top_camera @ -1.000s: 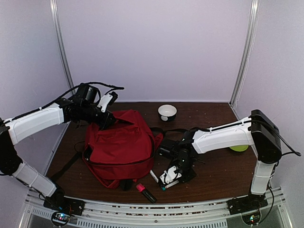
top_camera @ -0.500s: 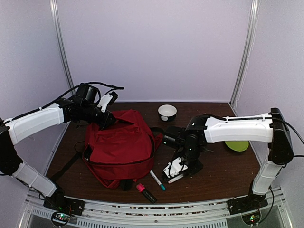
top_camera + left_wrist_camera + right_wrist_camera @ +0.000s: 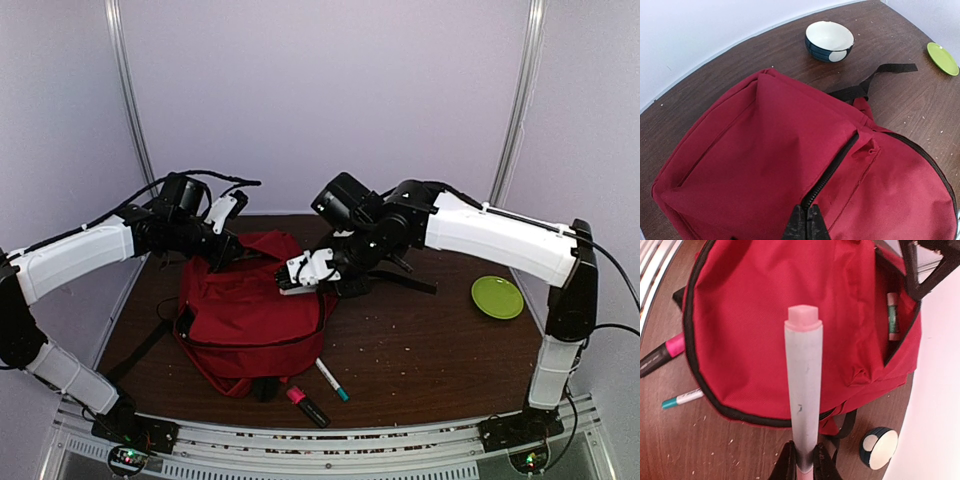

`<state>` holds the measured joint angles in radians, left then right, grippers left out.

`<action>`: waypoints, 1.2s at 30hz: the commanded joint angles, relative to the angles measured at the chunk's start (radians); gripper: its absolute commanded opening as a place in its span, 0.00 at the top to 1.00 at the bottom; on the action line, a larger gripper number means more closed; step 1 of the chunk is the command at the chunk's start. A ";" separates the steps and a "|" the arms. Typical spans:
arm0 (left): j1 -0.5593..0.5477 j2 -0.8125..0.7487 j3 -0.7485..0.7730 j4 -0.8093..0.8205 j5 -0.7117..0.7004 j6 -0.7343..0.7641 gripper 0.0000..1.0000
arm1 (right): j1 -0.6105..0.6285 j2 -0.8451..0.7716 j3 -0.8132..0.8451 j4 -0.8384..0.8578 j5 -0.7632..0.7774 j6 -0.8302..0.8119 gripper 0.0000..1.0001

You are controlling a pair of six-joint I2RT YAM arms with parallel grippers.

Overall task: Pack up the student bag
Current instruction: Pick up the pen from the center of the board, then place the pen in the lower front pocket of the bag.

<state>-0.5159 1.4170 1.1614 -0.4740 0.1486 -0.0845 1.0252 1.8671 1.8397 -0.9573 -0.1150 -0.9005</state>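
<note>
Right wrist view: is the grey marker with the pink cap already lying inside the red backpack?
No, the grey marker is clamped by one end in the right gripper, with the red backpack lying beyond it.

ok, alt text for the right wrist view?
The right hand grips a grey marker with a pink cap, pointing it over the red backpack, whose open pocket at upper right shows a green-and-white stick inside. On the table, a pink highlighter and a teal-tipped pen lie left of the bag; a blue-and-white bowl sits lower right.
</note>
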 commanded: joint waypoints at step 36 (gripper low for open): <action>0.032 -0.020 0.096 -0.028 0.048 -0.004 1.00 | 0.039 0.476 0.275 0.704 0.197 -0.215 0.92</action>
<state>-0.4915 1.4174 1.2228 -0.5308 0.1783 -0.0856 1.0607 2.3043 2.0533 -0.3180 -0.0097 -1.0569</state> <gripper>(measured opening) 0.017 0.103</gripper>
